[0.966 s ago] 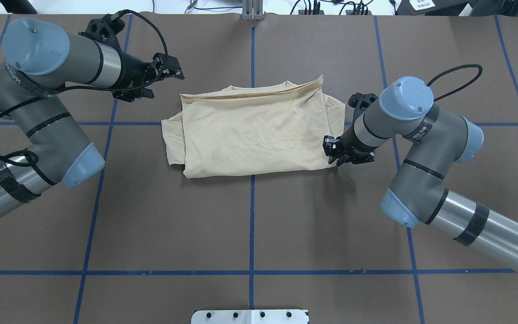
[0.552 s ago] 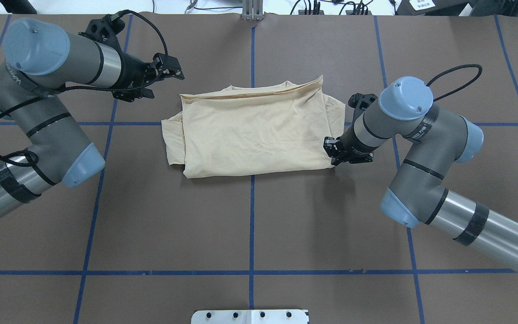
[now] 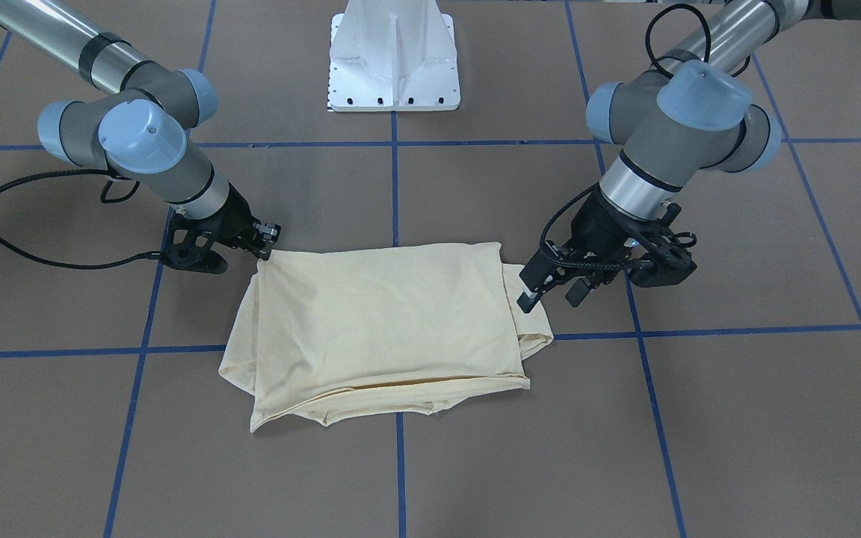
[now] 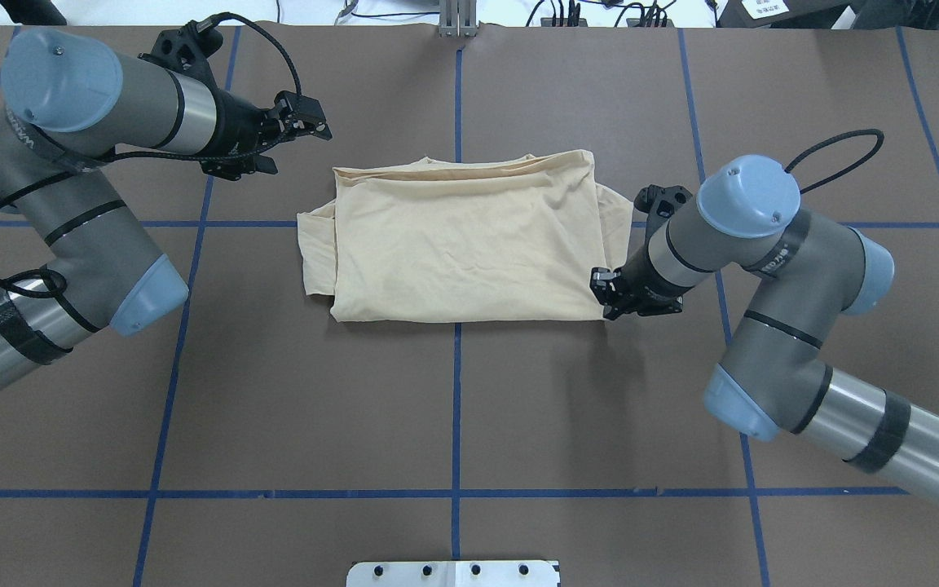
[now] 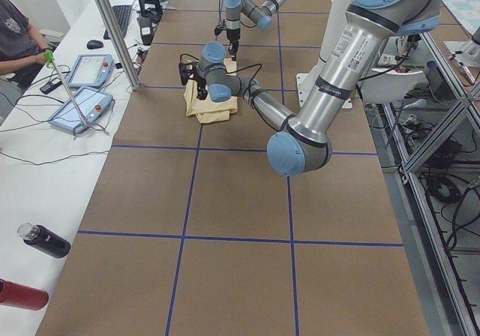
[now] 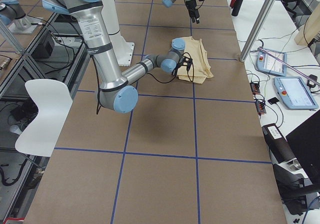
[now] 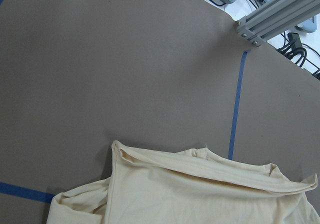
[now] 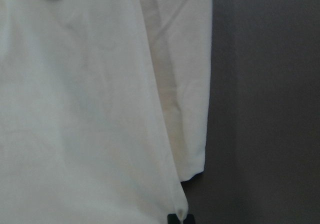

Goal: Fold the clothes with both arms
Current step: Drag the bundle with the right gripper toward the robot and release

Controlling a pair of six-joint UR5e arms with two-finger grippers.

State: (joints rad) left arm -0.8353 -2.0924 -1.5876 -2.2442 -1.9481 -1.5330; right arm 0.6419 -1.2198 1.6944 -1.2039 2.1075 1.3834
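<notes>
Brown tabletop (image 4: 315,408) held the folded T-shirt (image 4: 461,244) centrally, likely limp and light, best pinched at corners; the right gripper (image 4: 605,295) seemed closed on one, the left gripper (image 3: 550,297) hung spread beside another.

Room bright, light even from overhead; brown table (image 4: 453,408) evenly lit. Soft faint shadow along shirt (image 4: 461,244) edge. Right wrist view dim, blurred, cloth greyish. Other views sharp.

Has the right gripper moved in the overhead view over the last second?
Yes. The right gripper has slid slightly toward the robot, farther from the crosswise blue tape line, dragging the T-shirt by its corner.
</notes>
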